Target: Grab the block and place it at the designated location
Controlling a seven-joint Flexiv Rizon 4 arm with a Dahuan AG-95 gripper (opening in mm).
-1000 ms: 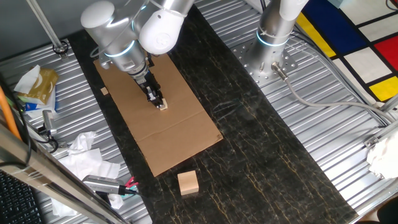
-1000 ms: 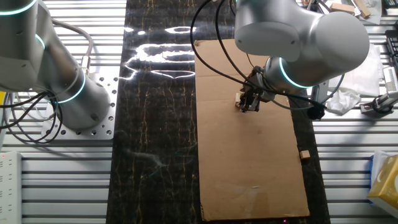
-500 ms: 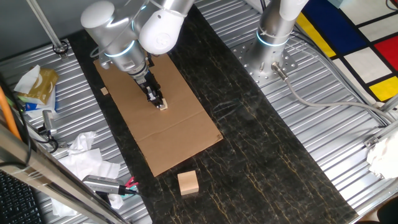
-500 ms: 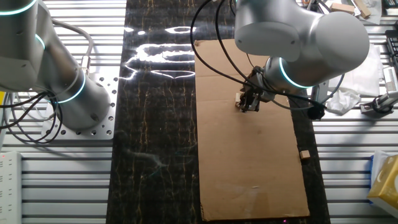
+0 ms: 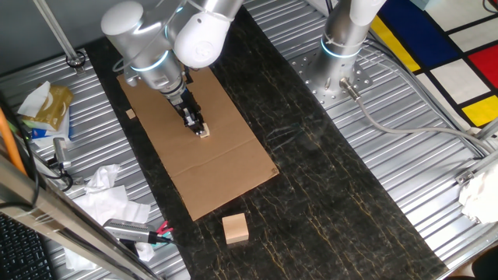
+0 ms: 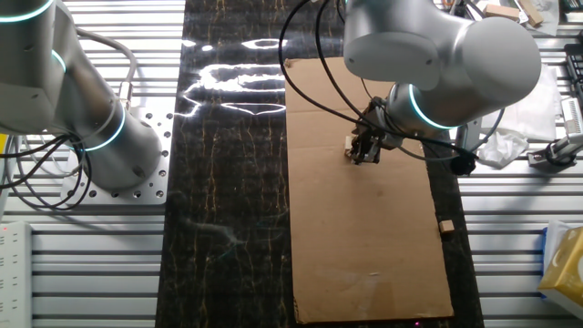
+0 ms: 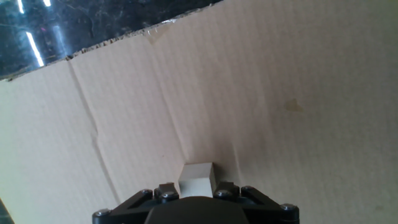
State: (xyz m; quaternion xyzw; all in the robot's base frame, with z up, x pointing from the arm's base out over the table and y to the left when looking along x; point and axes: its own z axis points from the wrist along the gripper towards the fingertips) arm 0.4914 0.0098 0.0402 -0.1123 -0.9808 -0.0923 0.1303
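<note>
- The block (image 7: 197,179), a tiny pale beige wooden cube, sits right at the tip of the end effector (image 5: 200,129), between the two black fingers; in the hand view it shows at 6 o'clock, just above the black finger hardware, with a short shadow running up from it on the sheet.
- In the one fixed view the same cube (image 5: 204,133) shows at the very bottom of the fingers, low over or touching the cardboard sheet (image 5: 226,167); whether it rests on the sheet I cannot tell.
- In the other fixed view the cube (image 6: 350,145) peeks out at the 9 o'clock side of the end effector (image 6: 364,153), near the middle of the sheet.
- The end effector looks closed on the cube, fingers flanking it on both sides, though the contact faces themselves are hidden.
- The cube has no long axis to speak of; its faces look square to the fingers.
- The designated location, a black dot, is not visible in any view. It may lie beneath the cube or fingers, but that is a guess.
- A faint tan smudge (image 7: 292,106) lies at about 1 o'clock from the cube in the hand view; it is not black.
- The larger tan wooden block (image 5: 235,228) rests on the dark bench well apart, at 5 o'clock from the sheet.
- Judgement: the cube seems at or near its spot, so release turns on it being over the dot.
</note>
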